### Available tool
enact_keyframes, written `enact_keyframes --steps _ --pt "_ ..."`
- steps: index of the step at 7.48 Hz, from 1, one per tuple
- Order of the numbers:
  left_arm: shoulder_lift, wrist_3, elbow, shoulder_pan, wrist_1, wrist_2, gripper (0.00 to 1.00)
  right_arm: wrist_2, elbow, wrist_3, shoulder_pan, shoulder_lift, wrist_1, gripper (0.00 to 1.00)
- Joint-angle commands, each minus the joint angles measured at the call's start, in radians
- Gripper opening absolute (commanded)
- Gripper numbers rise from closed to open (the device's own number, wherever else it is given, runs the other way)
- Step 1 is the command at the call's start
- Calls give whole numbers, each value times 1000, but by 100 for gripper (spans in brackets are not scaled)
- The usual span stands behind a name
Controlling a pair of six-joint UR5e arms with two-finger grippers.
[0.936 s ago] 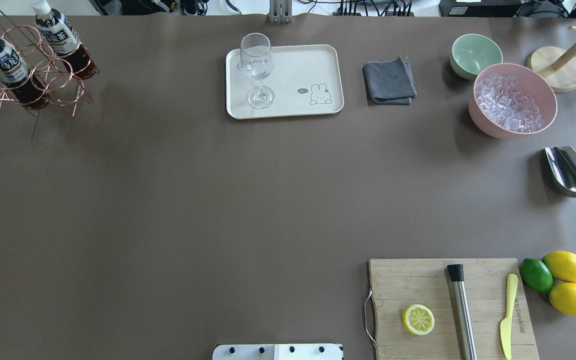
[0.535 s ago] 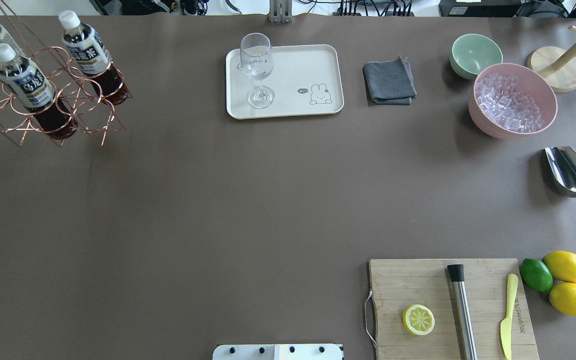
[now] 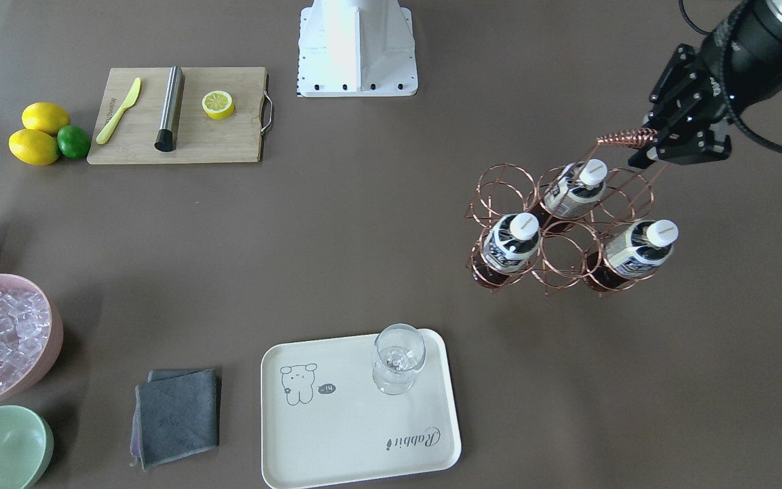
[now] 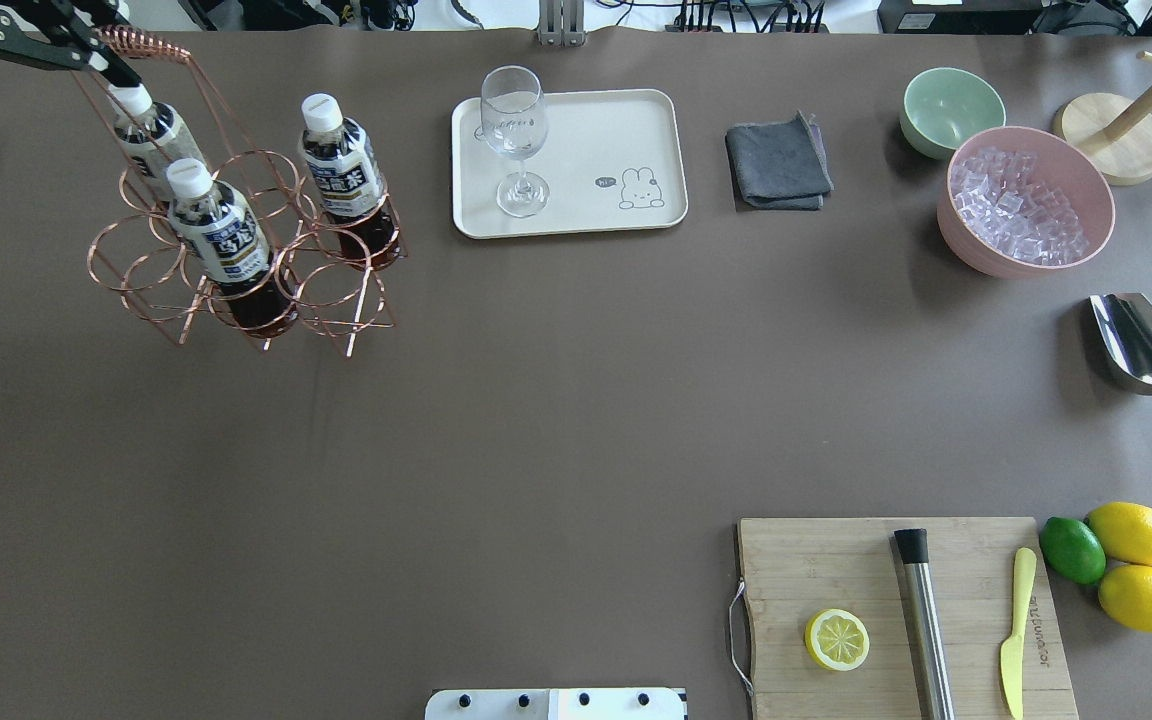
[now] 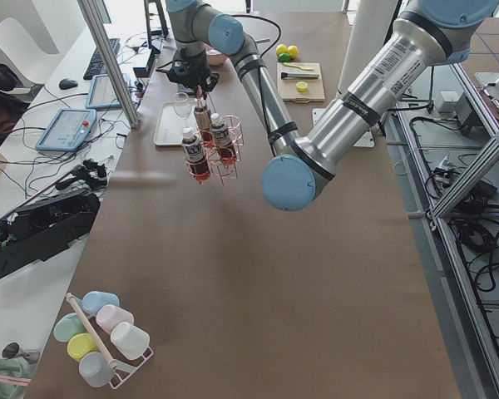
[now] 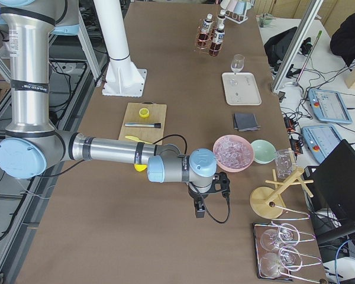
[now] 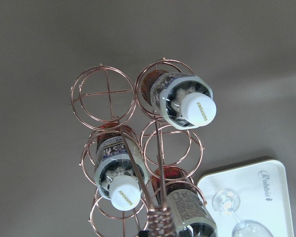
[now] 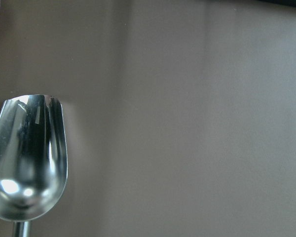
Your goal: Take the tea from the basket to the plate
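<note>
Three tea bottles with white caps stand in the copper wire basket. My left gripper is shut on the basket's coil-wrapped handle and holds the basket hanging above the table, left of the plate. The left wrist view looks down on the bottles and rings. The cream plate lies at the back centre and bears a clear stemmed glass at its left end. My right gripper shows only in the exterior right view, near the ice bowl; it is open.
A grey cloth, a pale green bowl and a pink bowl of ice stand right of the plate. A metal scoop lies at the right edge. A cutting board with a lemon half, muddler and knife is at front right.
The basket with its three bottles has moved right, toward the plate, and nearer in the overhead view. My left gripper has come into view at the top left.
</note>
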Motion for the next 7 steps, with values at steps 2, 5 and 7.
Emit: enact_keyframes --steps 2,5,7 --pt "-153 -241 4 172 1 1 0 9 8 -18 2 -3 1 100" --pt "-259 -398 9 328 0 102 0 7 29 -77 80 -21 9 100" --pt "-276 -472 9 406 -14 110 0 11 31 -77 115 -42 14 100"
